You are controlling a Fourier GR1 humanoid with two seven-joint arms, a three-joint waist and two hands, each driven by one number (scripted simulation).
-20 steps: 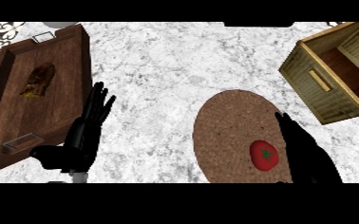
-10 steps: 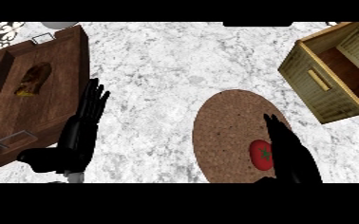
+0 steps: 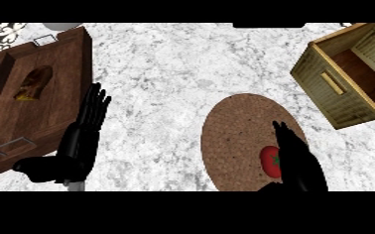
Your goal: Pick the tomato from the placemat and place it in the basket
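A red tomato [image 3: 270,160] with a green stem lies on the lower right part of a round brown placemat [image 3: 238,131]. My right hand [image 3: 296,156] comes in from the lower edge with straight fingers and covers the tomato's right side. At the right edge stands the basket [image 3: 333,87], a wooden slatted box with its opening facing up. My left hand [image 3: 79,136] rests open at the lower left, fingers pointing up, beside a wooden tray.
A dark wooden tray [image 3: 55,74] with metal handles fills the left side and holds a brownish item [image 3: 31,85]. A white round object [image 3: 60,26] peeks in at the top left. White marble counter [image 3: 176,69] lies between the tray, placemat and basket.
My right hand has slid leftward over the placemat and now overlaps the tomato's right side. My left hand has shifted slightly lower and left.
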